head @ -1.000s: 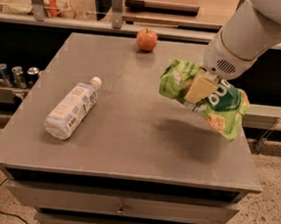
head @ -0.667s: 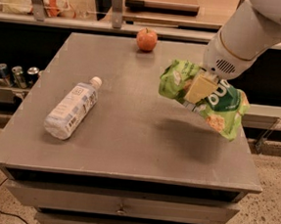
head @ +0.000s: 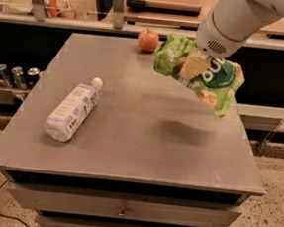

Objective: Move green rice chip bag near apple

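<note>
The green rice chip bag (head: 210,77) hangs in the air above the right part of the grey table (head: 130,134), held tilted. My gripper (head: 195,66) is shut on the bag's middle; one pale finger shows in front of it. The white arm comes in from the upper right. The apple (head: 148,40) sits at the table's far edge, just left of the bag's upper left corner and apart from it. The bag's shadow lies on the table below.
A clear plastic bottle with a white cap (head: 73,109) lies on its side on the left of the table. Several cans (head: 11,75) stand on a low shelf to the left. A counter with a rail runs behind the table.
My gripper has carried the bag up and toward the far edge, closer to the apple. The bottle and apple have not moved.
</note>
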Tool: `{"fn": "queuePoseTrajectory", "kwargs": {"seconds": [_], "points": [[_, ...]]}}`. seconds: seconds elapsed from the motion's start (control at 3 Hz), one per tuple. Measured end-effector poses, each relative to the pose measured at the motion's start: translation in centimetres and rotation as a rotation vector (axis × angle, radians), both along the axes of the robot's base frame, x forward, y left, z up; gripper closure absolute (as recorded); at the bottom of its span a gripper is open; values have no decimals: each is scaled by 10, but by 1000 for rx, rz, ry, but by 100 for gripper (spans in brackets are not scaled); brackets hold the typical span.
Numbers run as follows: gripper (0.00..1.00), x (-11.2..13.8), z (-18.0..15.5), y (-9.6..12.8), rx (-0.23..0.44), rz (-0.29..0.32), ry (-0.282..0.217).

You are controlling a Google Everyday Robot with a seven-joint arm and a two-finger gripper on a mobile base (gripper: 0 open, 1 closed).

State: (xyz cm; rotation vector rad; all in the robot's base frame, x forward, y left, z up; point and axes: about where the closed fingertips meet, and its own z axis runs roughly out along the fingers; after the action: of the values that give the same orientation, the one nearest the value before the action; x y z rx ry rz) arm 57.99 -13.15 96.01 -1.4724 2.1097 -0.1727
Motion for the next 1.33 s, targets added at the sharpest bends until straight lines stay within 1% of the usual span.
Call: {"fn": "queuePoseTrajectory", "kwargs": {"seconds": [0.33,0.67,1.0,1.33], "points": [[100,38,24,11,-17,-4,-81],[100,91,45,40,-21,4,-123],[100,91,45,40,-21,4,-122],[100,106,33,30,-26,-21,-100]]}}
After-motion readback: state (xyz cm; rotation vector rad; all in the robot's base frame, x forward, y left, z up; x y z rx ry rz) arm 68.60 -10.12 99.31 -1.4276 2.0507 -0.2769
